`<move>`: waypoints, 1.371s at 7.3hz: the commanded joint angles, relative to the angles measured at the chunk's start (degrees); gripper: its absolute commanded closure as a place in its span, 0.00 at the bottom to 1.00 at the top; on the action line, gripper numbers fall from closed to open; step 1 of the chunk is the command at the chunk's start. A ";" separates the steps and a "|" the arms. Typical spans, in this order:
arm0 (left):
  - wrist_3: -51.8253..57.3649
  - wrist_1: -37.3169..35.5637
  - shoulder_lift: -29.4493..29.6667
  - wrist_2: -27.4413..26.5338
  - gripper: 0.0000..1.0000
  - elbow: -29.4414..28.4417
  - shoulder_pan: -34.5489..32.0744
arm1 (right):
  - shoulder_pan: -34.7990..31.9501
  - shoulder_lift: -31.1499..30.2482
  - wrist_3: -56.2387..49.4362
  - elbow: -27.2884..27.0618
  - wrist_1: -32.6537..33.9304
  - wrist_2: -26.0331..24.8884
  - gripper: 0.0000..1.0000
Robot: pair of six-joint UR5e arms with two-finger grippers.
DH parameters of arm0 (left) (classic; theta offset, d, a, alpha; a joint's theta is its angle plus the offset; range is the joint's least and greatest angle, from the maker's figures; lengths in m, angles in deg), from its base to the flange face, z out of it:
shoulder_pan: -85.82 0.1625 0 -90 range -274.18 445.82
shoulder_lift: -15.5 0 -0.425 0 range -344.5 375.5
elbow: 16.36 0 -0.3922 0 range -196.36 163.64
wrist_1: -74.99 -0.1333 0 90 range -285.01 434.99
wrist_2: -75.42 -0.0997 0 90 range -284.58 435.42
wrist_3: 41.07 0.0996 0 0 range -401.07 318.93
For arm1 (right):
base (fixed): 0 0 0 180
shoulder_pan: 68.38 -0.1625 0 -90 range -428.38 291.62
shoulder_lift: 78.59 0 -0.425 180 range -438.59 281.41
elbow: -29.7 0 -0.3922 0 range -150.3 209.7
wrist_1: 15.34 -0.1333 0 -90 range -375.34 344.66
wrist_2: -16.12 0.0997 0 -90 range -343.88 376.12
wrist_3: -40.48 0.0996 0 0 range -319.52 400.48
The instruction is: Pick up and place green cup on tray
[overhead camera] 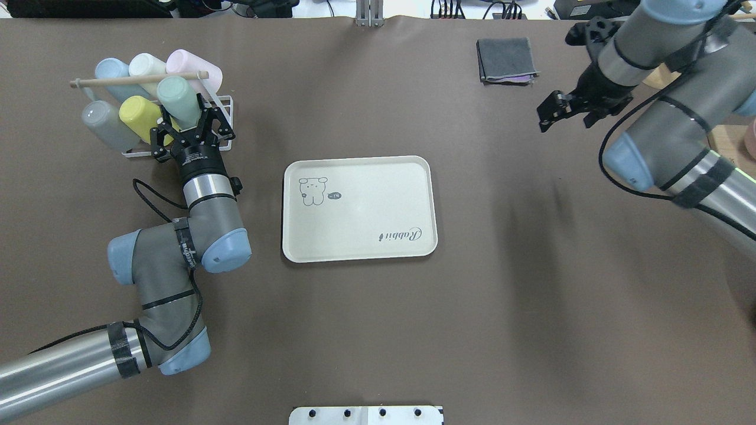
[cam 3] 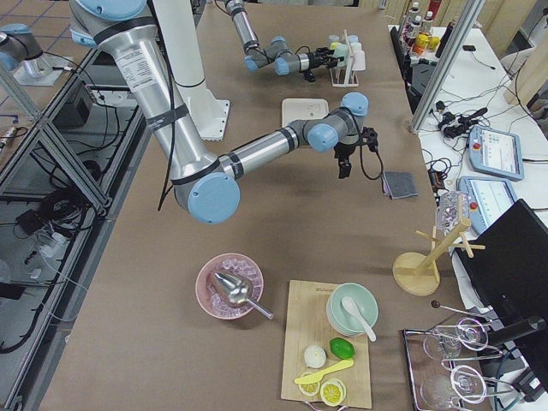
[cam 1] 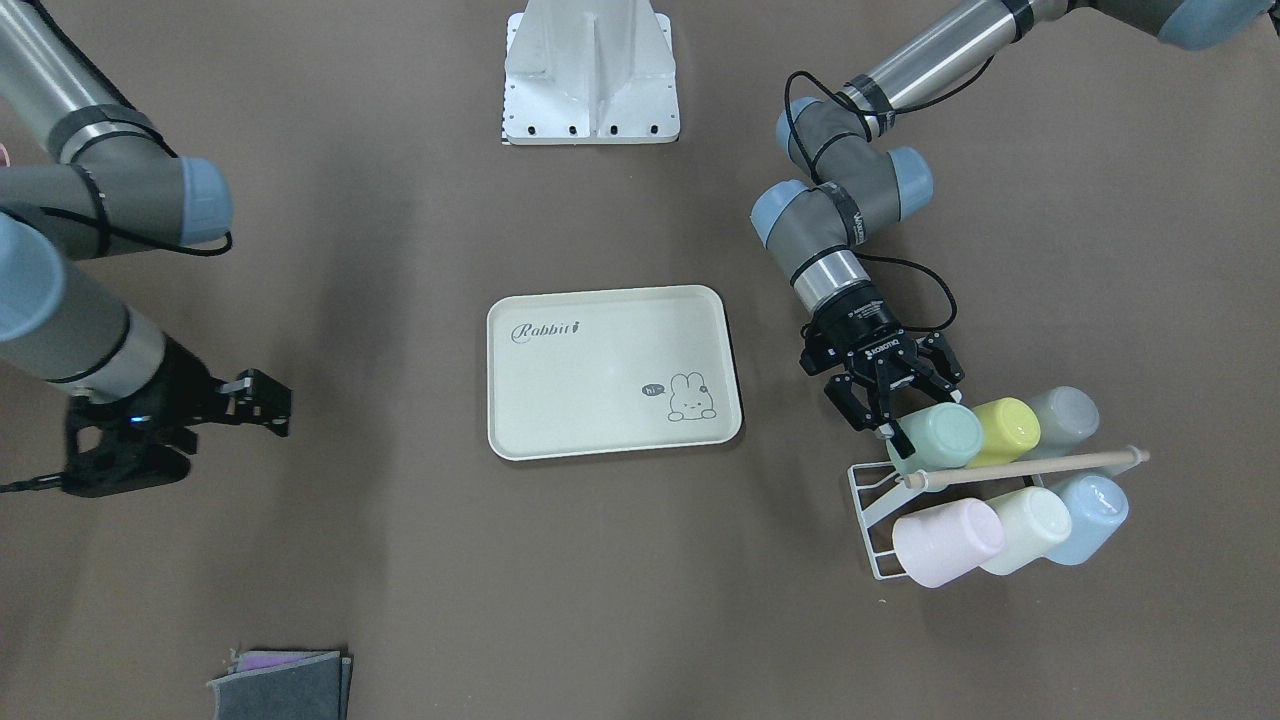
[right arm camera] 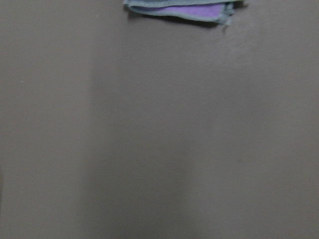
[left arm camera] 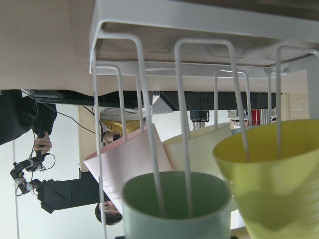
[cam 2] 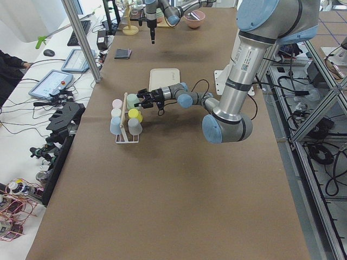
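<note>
Two spread fingers of the left gripper straddle the small teal-green plastic tumbler on the white wire rack.

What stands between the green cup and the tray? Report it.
Nothing visible lies between the green cup and the tray. But the cup sits over a prong of the wire rack, beside the yellow cup; it likely must slide off first.

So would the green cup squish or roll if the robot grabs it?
Probably not squish: the green cup looks like stiff plastic. It's likely light, sitting tilted on a thin wire rack. Round with no handle, it could roll if laid sideways.
</note>
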 commanded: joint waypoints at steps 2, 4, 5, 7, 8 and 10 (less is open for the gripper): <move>11.07 11.86 -2.54 0.06 0.64 1.21 0.35 | -12.39 -16.59 -17.29 -12.82 10.52 0.67 0.00; 13.99 14.87 -2.72 -0.03 0.63 1.82 0.79 | -16.45 -27.69 -20.20 -18.65 10.62 0.67 0.00; 14.09 14.96 -3.94 -0.03 0.63 3.30 1.05 | -18.73 -30.42 -22.73 -18.57 10.80 0.59 0.00; 14.09 14.96 -7.62 -0.03 0.63 7.60 2.19 | -22.86 -34.04 -34.59 -16.92 10.88 -0.29 0.00; 14.87 14.96 -9.21 0.06 0.63 10.15 2.37 | -24.79 -34.05 -34.80 -14.64 10.80 -0.29 0.00; 23.02 18.97 -10.97 0.41 0.63 15.34 2.37 | -28.06 -35.98 -40.99 -13.30 10.80 -0.47 0.00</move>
